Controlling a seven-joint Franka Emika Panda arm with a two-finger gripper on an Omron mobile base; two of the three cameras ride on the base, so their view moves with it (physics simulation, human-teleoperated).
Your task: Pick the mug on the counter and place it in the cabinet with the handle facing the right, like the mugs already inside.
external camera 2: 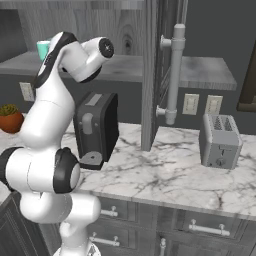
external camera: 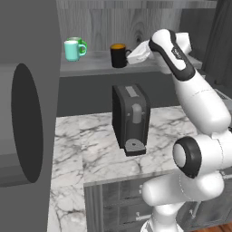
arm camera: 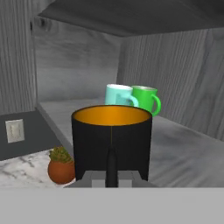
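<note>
The gripper (external camera: 132, 58) is clamped on the handle of the black mug (external camera: 118, 55), which is held upright at the front edge of the cabinet (external camera: 97, 68) shelf, well to the right of the teal mug (external camera: 72, 50) and green mug (arm camera: 146, 99), above the coffee machine (external camera: 131, 118) on the counter (external camera: 99, 145).

A mint-teal mug (arm camera: 118, 95) and a green mug (arm camera: 146, 99) stood side by side, touching, beyond the jaws and a little to their right. A potted plant in a terracotta pot (arm camera: 61, 166) sat low to the left of the jaws, a wall switch plate (arm camera: 14, 130) further left. A black coffee machine (external camera: 131, 118) stood below the jaws; a silver toaster (external camera 2: 219, 140) was well apart
</note>
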